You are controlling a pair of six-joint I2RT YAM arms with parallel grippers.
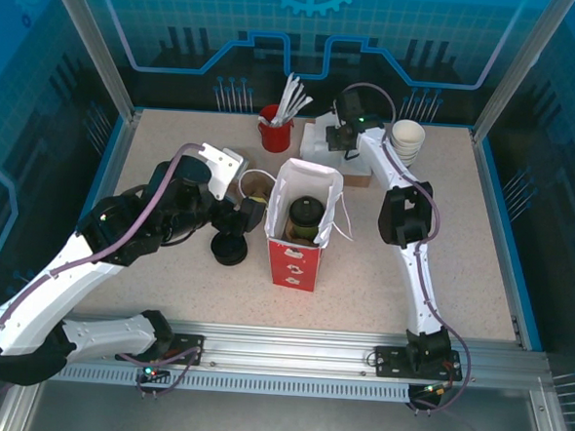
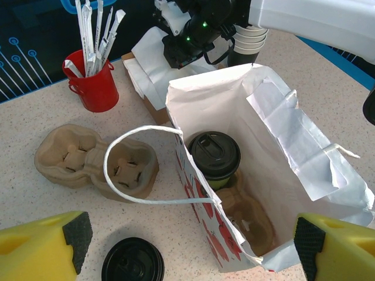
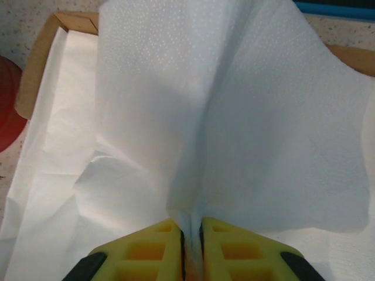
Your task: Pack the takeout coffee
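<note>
The takeout coffee [image 2: 214, 153], an olive-walled cup under a black lid, stands in a brown carrier [image 2: 252, 216] inside the open white paper bag [image 2: 281, 146]; from above the coffee [image 1: 305, 217] shows in the bag's [image 1: 294, 265] mouth. My left gripper [image 2: 187, 257] is open, its yellow fingers [image 2: 44, 249] spread wide above the bag's near corner, nothing between them. It [image 1: 249, 213] hovers just left of the bag. My right gripper [image 3: 191, 234] is shut on a white napkin [image 3: 222, 117], which rises from the pile in a cardboard box. That gripper [image 1: 345, 146] is at the back of the table.
A second brown carrier [image 2: 94, 161] lies left of the bag under its white handle loop. A stack of black lids [image 2: 132, 260] sits near the front. A red bucket of wrapped sticks [image 2: 96, 82] and a stack of cups [image 1: 407, 140] stand at the back.
</note>
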